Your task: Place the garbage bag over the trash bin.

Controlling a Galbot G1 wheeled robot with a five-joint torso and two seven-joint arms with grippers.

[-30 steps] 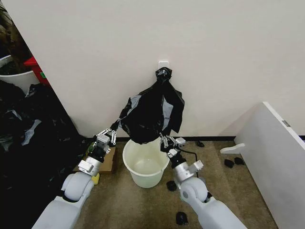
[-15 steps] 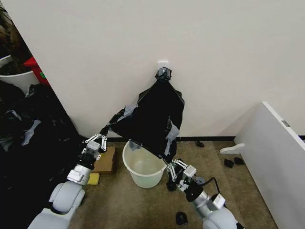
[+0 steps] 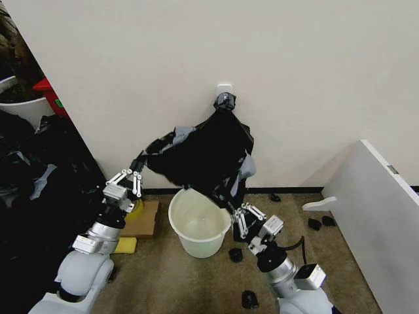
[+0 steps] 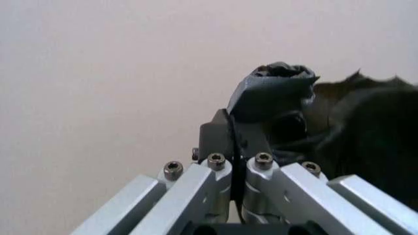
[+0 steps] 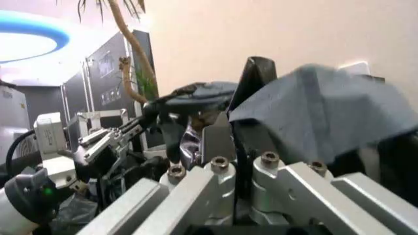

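Observation:
The garbage bag [image 3: 203,157] is a glossy black sack with grey patches. Its top hangs from a wall hook and its lower edge is stretched wide above the trash bin [image 3: 196,247], a cream-white bucket standing open on the floor. My left gripper [image 3: 133,176] is left of the bin and shut on the bag's left edge; black film shows between its closed fingers [image 4: 234,147]. Just right of the bin's rim, my right gripper [image 3: 238,213] is shut on the bag's right edge [image 5: 307,103].
A heap of black bags [image 3: 39,183] fills the left side. A cardboard box [image 3: 145,221] and a yellow item [image 3: 124,246] lie left of the bin. Small black scraps [image 3: 236,255] dot the floor. A white panel [image 3: 380,209] stands at the right.
My left gripper has pulled its edge of the bag out to the left. The right gripper rose and moved out to the right of the rim. The bag is spread wider.

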